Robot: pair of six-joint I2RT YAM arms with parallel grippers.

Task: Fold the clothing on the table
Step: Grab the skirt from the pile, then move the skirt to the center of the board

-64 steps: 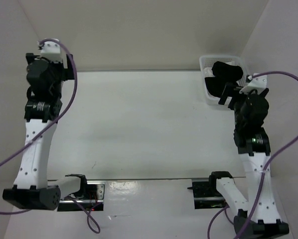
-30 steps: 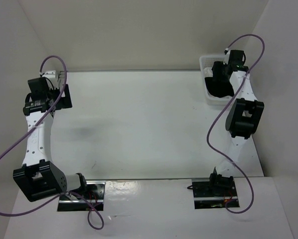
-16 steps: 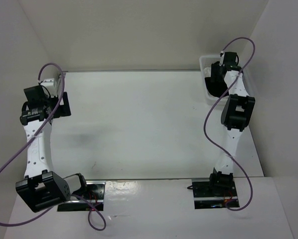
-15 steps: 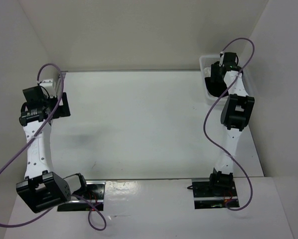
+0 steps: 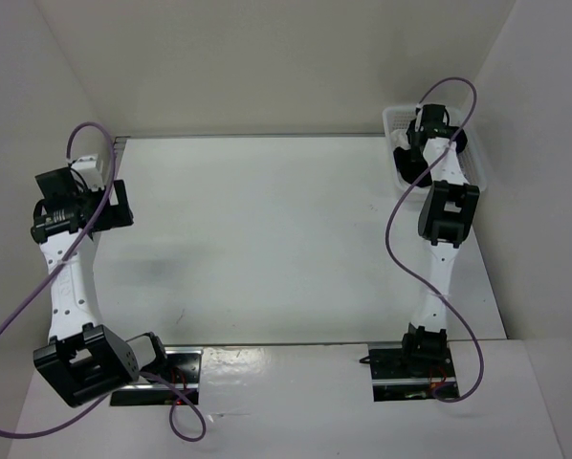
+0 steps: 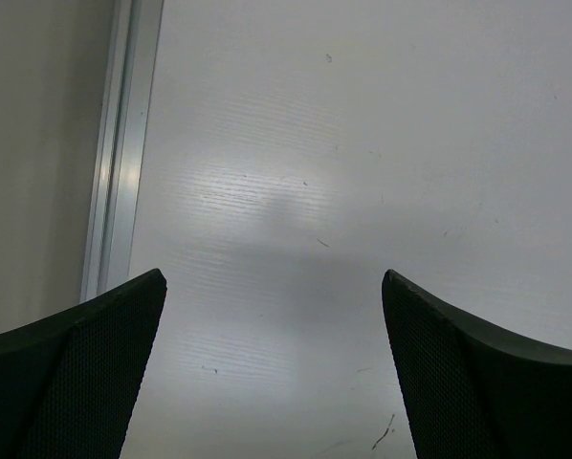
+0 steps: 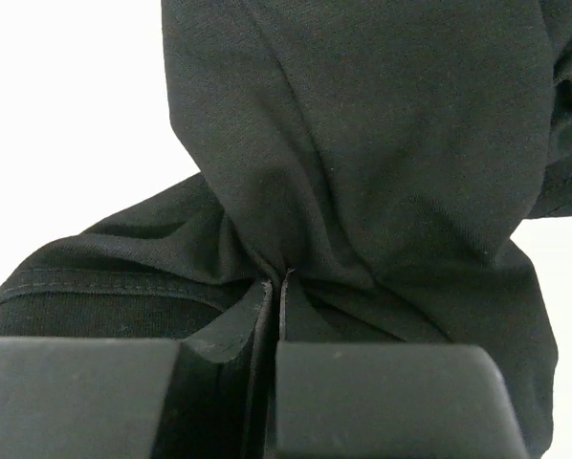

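Far out on its fully stretched arm, the right pincer [image 7: 275, 287] is pinched tight on the plain black fabric garment [image 7: 363, 143] in the white mesh basket [image 5: 390, 115], while the left pincer [image 6: 272, 279] hovers wide open over the flat white bench [image 5: 267, 220].

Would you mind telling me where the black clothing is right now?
In the top view the clothing sits in the white mesh basket at the far right corner of the table, pinched in the right tool.
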